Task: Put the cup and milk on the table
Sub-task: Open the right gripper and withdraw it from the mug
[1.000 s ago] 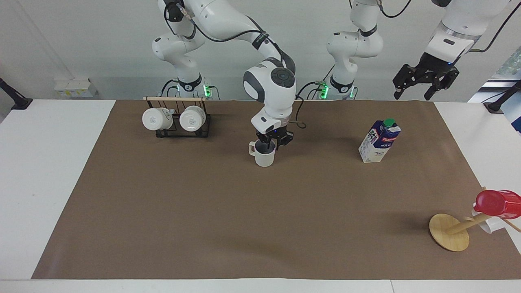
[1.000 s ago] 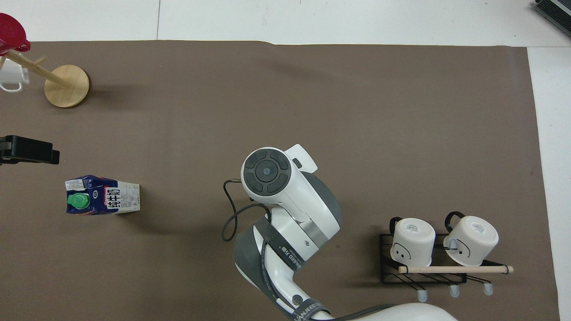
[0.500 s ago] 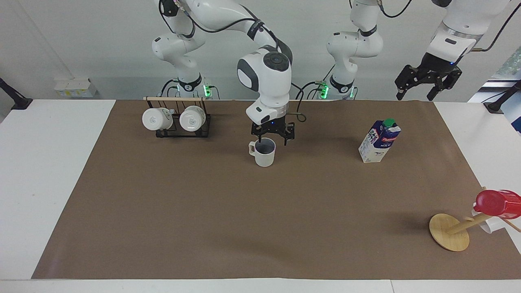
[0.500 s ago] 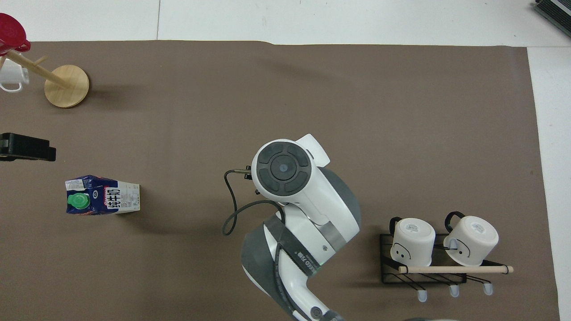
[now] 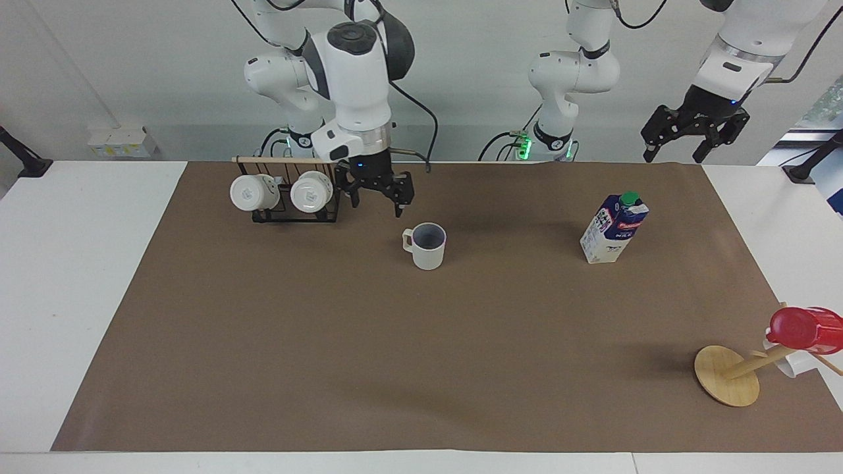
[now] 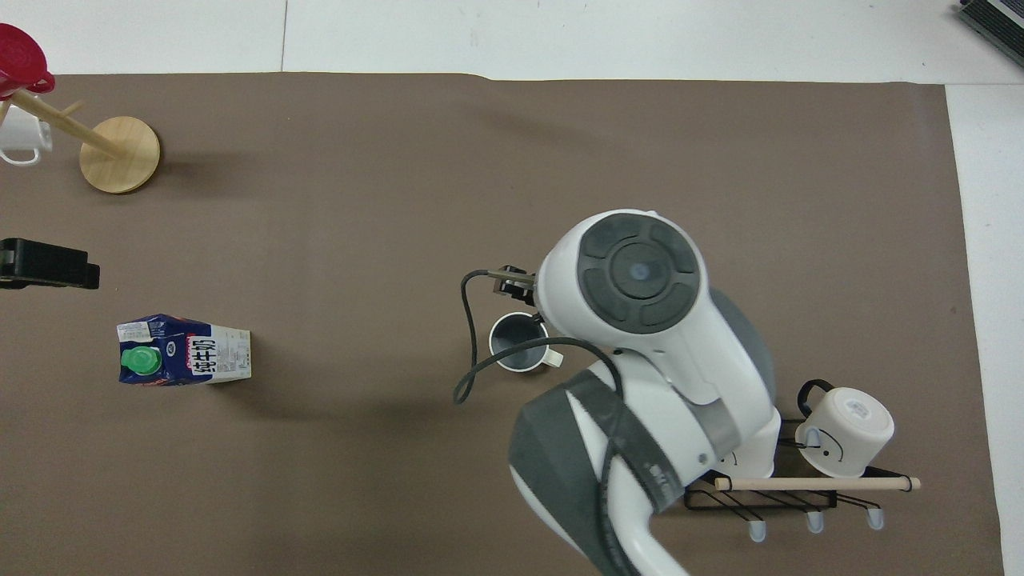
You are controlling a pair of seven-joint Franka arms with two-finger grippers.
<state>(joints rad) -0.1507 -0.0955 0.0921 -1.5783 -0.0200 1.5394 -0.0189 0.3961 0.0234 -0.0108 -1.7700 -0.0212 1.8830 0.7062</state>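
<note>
Well clear of right claw (image 5: 377,191) — cup (image 5: 426,245), upright on paper.

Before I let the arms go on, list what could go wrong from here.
1. The right gripper, open and empty, hangs beside the mug rack; a sideways swing could hit the rack or its mugs.
2. Its loose cable loops over the cup in the overhead view and might catch the rim.
3. The tall milk could tip if the left gripper bumps it.
</note>
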